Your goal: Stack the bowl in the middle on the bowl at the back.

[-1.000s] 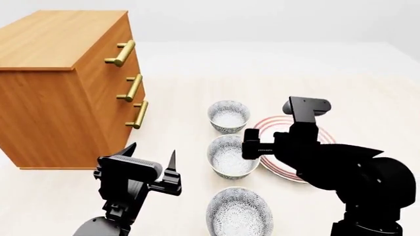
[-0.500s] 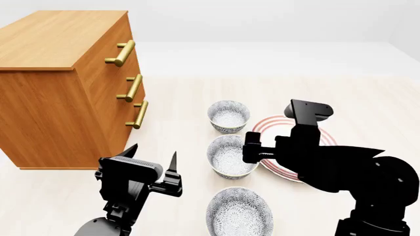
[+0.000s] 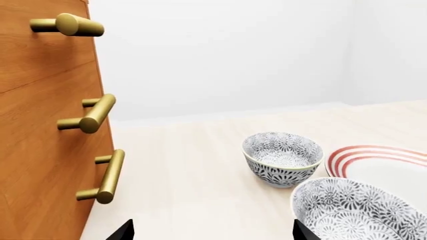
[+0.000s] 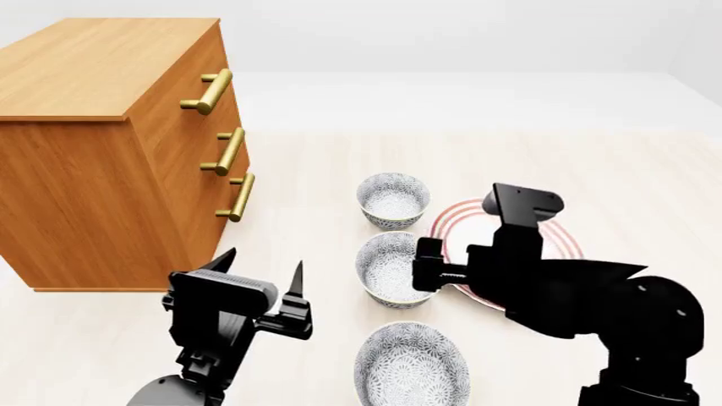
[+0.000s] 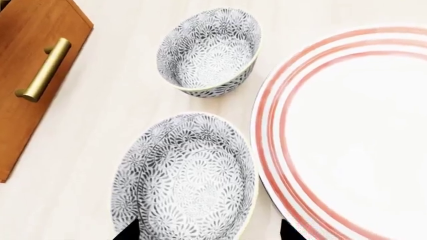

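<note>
1 plate [image 4: 560, 241] beside middle bowl [image 4: 390, 269]

I see bright, even, diffuse light in all three views, source not identifiable. Shadows are faint and soft under the bowls [image 4: 393, 200] and dresser [image 4: 113, 144]. No glare, blur or edge distortion; renders are sharp throughout.

Pale room with one wooden drawer chest

A light wood-grain floor [image 4: 338, 152] runs back to plain white walls [image 4: 451, 34]. At the left stands an orange-brown chest of drawers [image 4: 101, 152] with three brass bar handles [image 4: 223, 152] stacked down its front. Soft, even light.
</note>
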